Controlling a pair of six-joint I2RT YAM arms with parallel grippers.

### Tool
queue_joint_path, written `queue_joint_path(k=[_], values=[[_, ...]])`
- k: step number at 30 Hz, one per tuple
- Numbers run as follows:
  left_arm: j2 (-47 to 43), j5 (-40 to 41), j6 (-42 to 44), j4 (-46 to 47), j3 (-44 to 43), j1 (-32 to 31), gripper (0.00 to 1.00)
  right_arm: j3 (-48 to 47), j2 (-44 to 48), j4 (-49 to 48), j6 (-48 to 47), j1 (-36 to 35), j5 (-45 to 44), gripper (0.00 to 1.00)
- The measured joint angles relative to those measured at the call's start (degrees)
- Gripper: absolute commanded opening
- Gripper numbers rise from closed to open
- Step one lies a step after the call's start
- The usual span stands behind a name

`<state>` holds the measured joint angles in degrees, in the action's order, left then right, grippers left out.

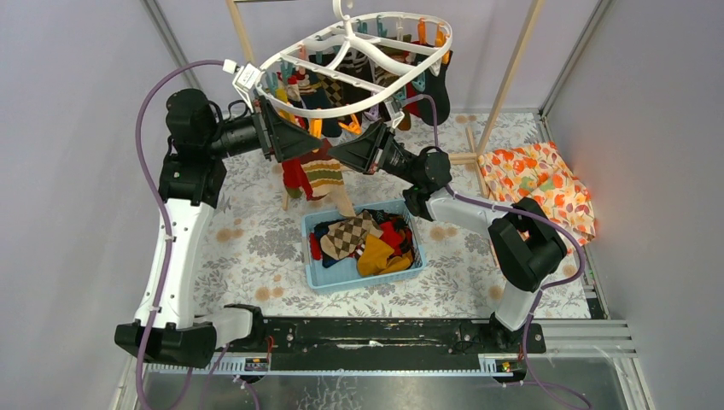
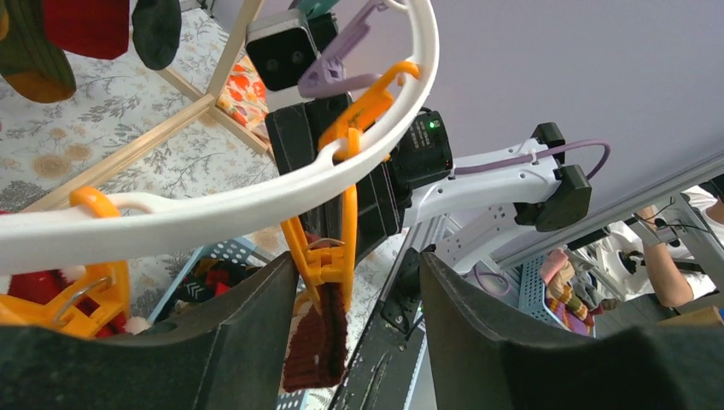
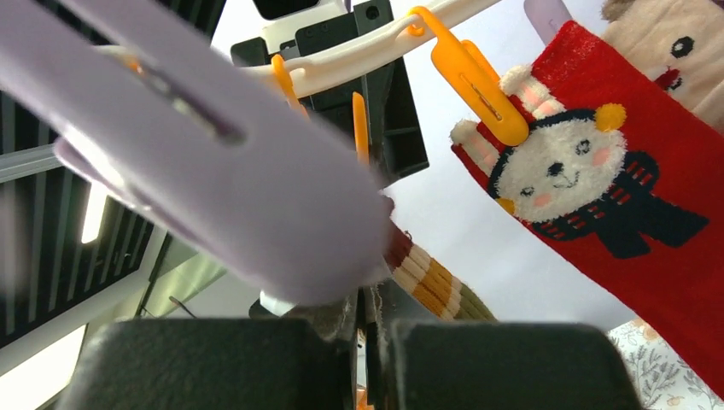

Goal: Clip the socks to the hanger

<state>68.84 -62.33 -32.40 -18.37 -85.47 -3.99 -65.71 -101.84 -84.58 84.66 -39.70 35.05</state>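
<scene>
The white oval hanger (image 1: 294,53) hangs at the top centre with several socks clipped on it. My left gripper (image 1: 300,141) is open; in the left wrist view (image 2: 357,265) its fingers stand on either side of an orange clip (image 2: 329,256) that is closed on the dark red cuff (image 2: 320,342) of a striped sock (image 1: 324,175). My right gripper (image 1: 341,152) faces it from the right and is shut (image 3: 373,320) next to the same striped sock (image 3: 435,286), seemingly pinching its edge. More socks fill the blue basket (image 1: 367,275).
A red bear sock (image 3: 598,196) hangs on an orange clip beside my right gripper, and a purple clip (image 3: 213,162) hangs close in front of the right wrist camera. A wooden rail frame (image 1: 512,73) stands behind. An orange floral cloth (image 1: 538,184) lies at the right.
</scene>
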Motion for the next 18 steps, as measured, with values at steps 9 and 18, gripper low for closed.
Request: queue_joint_path(k=[9, 18], values=[[-0.5, 2.9, 5.9, -7.3, -1.4, 0.7, 0.91, 1.8, 2.5, 4.6, -4.1, 0.0, -2.2, 0.57], [-0.3, 6.4, 17.4, -21.5, -8.1, 4.5, 0.99, 9.9, 15.1, 23.8, -18.6, 0.0, -7.1, 1.00]])
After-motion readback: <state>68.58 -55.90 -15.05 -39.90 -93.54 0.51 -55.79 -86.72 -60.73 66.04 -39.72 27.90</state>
